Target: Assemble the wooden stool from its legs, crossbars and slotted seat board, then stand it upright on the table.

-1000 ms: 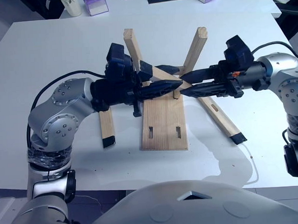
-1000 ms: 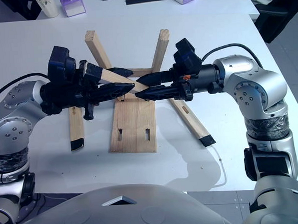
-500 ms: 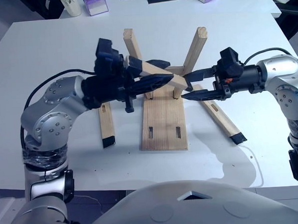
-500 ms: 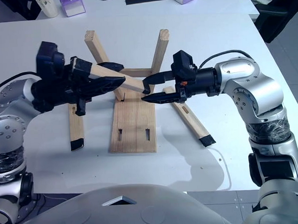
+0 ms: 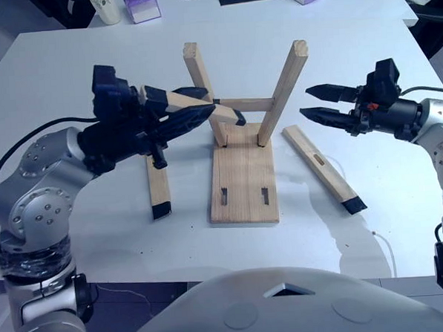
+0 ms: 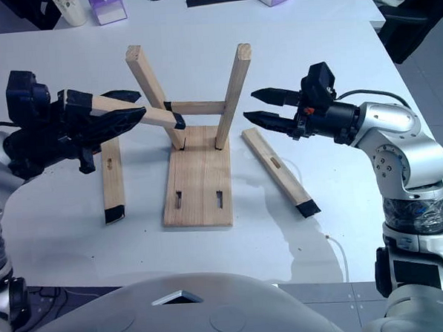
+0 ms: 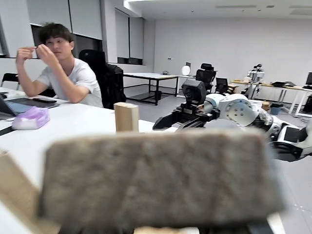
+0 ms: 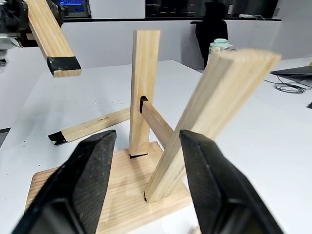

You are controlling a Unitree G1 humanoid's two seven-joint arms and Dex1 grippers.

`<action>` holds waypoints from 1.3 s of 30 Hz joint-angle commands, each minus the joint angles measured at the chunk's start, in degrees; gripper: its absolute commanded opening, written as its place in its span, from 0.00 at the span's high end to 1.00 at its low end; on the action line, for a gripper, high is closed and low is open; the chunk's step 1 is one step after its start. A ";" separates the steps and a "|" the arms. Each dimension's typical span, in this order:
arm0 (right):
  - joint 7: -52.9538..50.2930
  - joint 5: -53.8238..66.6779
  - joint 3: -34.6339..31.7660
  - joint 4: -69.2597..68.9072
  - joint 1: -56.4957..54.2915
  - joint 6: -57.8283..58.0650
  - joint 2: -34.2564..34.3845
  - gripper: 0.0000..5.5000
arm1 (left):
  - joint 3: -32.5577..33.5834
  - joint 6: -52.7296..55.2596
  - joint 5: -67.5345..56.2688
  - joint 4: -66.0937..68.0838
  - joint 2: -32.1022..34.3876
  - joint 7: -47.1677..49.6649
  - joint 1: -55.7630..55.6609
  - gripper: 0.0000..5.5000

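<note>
White bench (image 5: 67,62) carries all stool parts, with two purple tissue boxes (image 5: 140,5) at its far edge.

1. Seat board (image 5: 243,176) lies flat at the centre of the bench, its long axis running away from the robot. Two slots (image 5: 225,197) at its near end are unfilled.
2. Two legs stand on the far end of the seat board: the left standing leg (image 5: 201,85) and the right standing leg (image 5: 283,88). Their upper ends spread apart in the head views. A crossbar (image 5: 249,103) joins them part-way up.
3. Left tool (image 6: 133,105) is clamped on a second crossbar (image 6: 156,115) and holds it raised above the bench, left of the standing pair. The black-capped end of this crossbar points toward the left standing leg; the right wrist view shows the capped end in the air, apart from the standing legs.
4. Right tool (image 5: 305,101) hovers to the right of the right standing leg, near it but not touching. Its fingers (image 8: 92,165) are spread apart and hold nothing.
5. One loose left leg (image 5: 158,188) lies flat on the bench just left of the seat board, black cap toward the robot.
6. One loose right leg (image 5: 323,168) lies flat to the right of the seat board, angled outward, with a slot in its upper face and its black cap toward the robot
</note>
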 commanded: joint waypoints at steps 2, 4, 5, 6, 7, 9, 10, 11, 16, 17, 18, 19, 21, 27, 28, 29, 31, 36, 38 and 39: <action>-2.35 1.02 -2.52 -4.62 3.62 -0.08 -0.15 0.56 | 6.54 3.54 -1.75 -1.72 7.92 -3.53 5.22 0.76; -3.24 1.82 -4.02 -5.98 4.69 0.11 -0.46 0.56 | 9.56 5.12 -2.38 -0.98 10.74 -3.76 6.32 0.76; -3.78 2.31 -5.13 -7.05 5.76 0.39 -0.70 0.56 | 10.38 5.49 -2.27 0.02 12.15 -4.67 6.06 0.76; -4.27 2.78 -6.39 -8.11 7.03 0.70 -0.94 0.56 | 10.85 5.76 -1.90 1.22 13.62 -5.97 5.73 0.76; -5.00 2.84 -7.64 -8.90 8.29 0.73 -1.04 0.56 | 11.07 7.08 -2.23 3.13 15.21 -6.97 5.46 0.76; -6.81 3.33 -9.89 -10.73 10.90 0.90 -0.97 0.56 | 9.44 7.07 0.02 7.07 17.57 -9.83 4.49 0.76; -7.38 3.44 -10.53 -11.06 11.70 0.78 -0.91 0.56 | 7.53 3.39 5.48 8.90 18.23 -10.91 5.08 0.76; -7.97 3.28 -10.99 -11.27 12.49 0.45 -0.77 0.56 | 5.09 -0.79 11.02 11.45 17.99 -10.85 4.60 0.76; -10.72 2.11 -9.99 -10.66 11.91 -0.56 0.16 0.56 | -7.31 -28.28 35.02 26.24 14.13 -14.94 1.83 0.76; -11.15 1.94 -9.45 -10.74 11.62 -0.64 0.30 0.56 | -9.05 -31.62 37.40 29.41 13.48 -16.10 1.41 0.76; -11.44 1.64 -8.96 -10.90 11.56 -0.86 0.39 0.56 | -10.08 -35.06 39.36 32.29 13.14 -17.29 1.27 0.76; -11.71 1.35 -8.54 -10.96 11.65 -1.08 0.49 0.56 | -10.59 -38.51 41.03 35.19 13.06 -18.41 1.14 0.76; -12.19 0.65 -8.36 -11.12 12.76 -1.70 0.53 0.56 | -10.03 -43.06 41.50 39.53 13.09 -21.33 0.11 0.76; -13.71 -1.52 -8.03 -12.52 16.78 -3.52 1.47 0.56 | -11.46 -48.51 42.64 48.79 14.36 -30.03 -4.05 0.76; -13.90 -1.71 -7.88 -12.68 17.04 -3.70 1.62 0.56 | -11.61 -48.32 42.49 49.22 14.21 -30.96 -4.58 0.76; -14.01 -2.02 -7.50 -12.46 16.88 -3.90 1.73 0.56 | -11.66 -48.16 42.31 49.06 14.01 -31.68 -4.74 0.76; -14.19 -2.37 -6.95 -12.25 16.49 -4.03 1.83 0.56 | -11.75 -48.14 42.28 48.46 13.76 -32.76 -4.48 0.76; -14.21 -2.18 -6.68 -11.92 15.95 -4.12 1.45 0.56 | -12.05 -49.90 43.62 48.87 13.51 -34.36 -2.75 0.76; -14.01 -2.22 -6.53 -11.47 15.57 -4.19 1.30 0.56 | -12.21 -49.66 43.76 48.59 13.52 -34.57 -2.12 0.76; -13.93 -2.21 -6.39 -11.37 15.37 -4.18 1.28 0.56 | -12.27 -49.55 43.75 48.32 13.49 -34.63 -1.74 0.76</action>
